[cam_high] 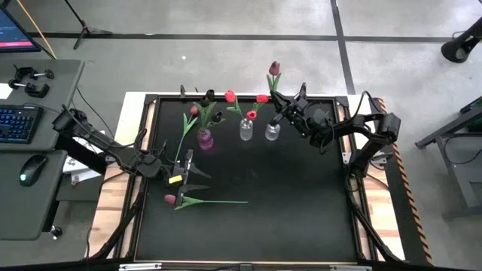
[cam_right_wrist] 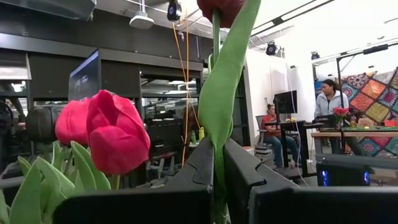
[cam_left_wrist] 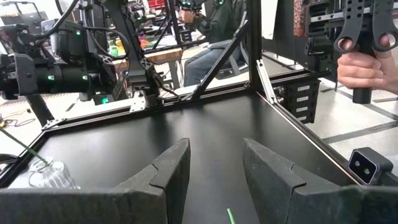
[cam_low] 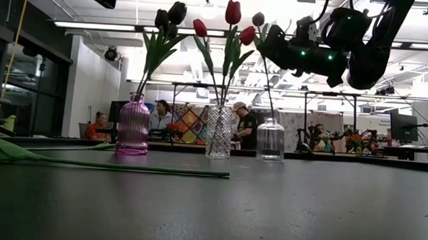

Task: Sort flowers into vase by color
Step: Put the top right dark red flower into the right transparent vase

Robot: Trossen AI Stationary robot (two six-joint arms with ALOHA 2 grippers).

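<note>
Three vases stand near the far edge. The purple vase [cam_high: 205,139] [cam_low: 133,125] holds dark maroon tulips. The cut-glass vase [cam_high: 246,129] [cam_low: 218,131] holds red tulips [cam_right_wrist: 102,130]. Above the small clear vase [cam_high: 273,132] [cam_low: 270,139], my right gripper [cam_high: 282,112] [cam_right_wrist: 219,158] is shut on a maroon tulip [cam_high: 274,69] [cam_low: 258,19]. Another tulip [cam_high: 203,201] [cam_low: 111,165] lies flat on the table, head toward the left. My left gripper [cam_high: 192,175] [cam_left_wrist: 214,168] hovers open just beyond it, touching nothing. My right gripper pinches the maroon tulip between its two fingers at the upper stem and leaf [cam_right_wrist: 217,146], below the bud. The fingers come level from the table's right and lie across the stem. The tulip stands nearly upright, and its lower stem [cam_low: 269,101] reaches down into the clear vase's neck.
The dark table [cam_high: 301,203] is bare toward the near and right sides. A person's hand [cam_left_wrist: 360,62] holds a handle device beyond the table's frame. People sit in the room behind. A desk with keyboard and mouse [cam_high: 30,169] is left of the table.
</note>
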